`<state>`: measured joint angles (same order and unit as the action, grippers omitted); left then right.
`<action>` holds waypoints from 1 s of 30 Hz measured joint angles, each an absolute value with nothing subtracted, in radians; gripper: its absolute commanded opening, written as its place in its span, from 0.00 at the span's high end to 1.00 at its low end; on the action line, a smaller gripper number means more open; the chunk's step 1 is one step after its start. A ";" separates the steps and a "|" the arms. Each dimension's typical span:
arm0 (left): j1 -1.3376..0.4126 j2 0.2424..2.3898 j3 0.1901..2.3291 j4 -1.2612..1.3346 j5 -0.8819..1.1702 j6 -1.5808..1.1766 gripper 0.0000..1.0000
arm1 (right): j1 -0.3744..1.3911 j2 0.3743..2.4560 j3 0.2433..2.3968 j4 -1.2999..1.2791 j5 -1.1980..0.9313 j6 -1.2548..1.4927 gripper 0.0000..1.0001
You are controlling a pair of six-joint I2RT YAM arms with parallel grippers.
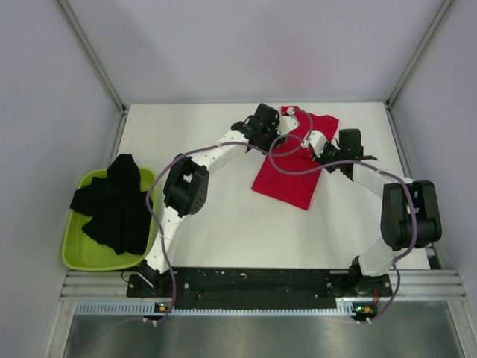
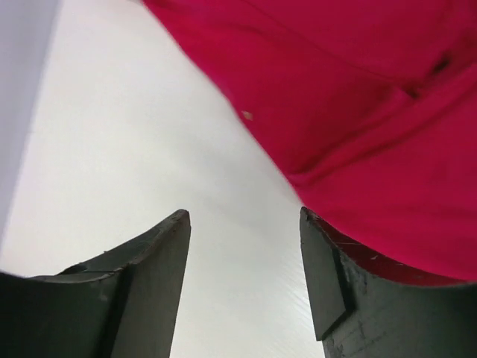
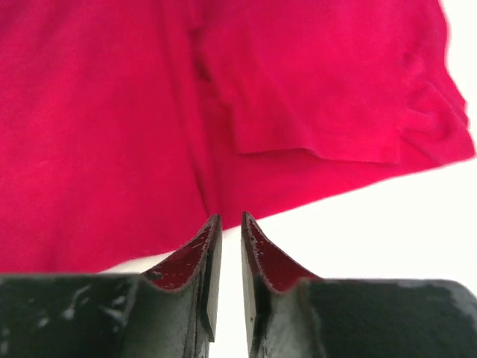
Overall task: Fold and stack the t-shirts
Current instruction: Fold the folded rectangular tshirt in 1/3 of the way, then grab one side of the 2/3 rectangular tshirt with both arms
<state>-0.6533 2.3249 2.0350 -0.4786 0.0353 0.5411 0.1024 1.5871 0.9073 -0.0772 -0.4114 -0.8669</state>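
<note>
The lime tub (image 1: pixel 72 253) at the left edge is filled with the black shirts (image 1: pixel 115 205), heaped and not yet folded. Further right, the left gripper (image 2: pixel 242 216) is held with jaws spread wide and empty, low over the table (image 1: pixel 223 224), its right finger at the hem of the red shirt (image 1: pixel 287 183). That shirt is laid flat on the far right-centre of the table, seemingly part folded. The right gripper (image 3: pixel 231 218) is seen at the shirt's other edge, jaws drawn almost together with nothing between them.

A fold is judged to be in hand. The right jaws should be opened first. Both edges should be pinched through all layers, lifted together and carried over evenly, so that no crease is dragged in.
</note>
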 measured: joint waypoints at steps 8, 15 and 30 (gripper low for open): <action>-0.628 2.306 2.162 -0.473 -0.004 0.591 0.35 | 0.049 1.545 1.078 -0.093 -0.444 -0.723 0.53; -0.636 1.974 1.734 -0.667 0.352 0.908 0.28 | 0.191 1.062 0.766 -0.189 -0.636 -0.928 0.46; -0.714 2.029 1.511 -0.635 0.309 1.049 0.41 | 0.384 1.244 0.582 -0.306 -0.445 -1.082 0.51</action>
<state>-0.7139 2.0293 1.5108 -0.6346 0.3088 1.0492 0.3840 1.2438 0.5823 -0.3061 -0.4450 -1.0821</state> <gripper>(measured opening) 0.677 0.510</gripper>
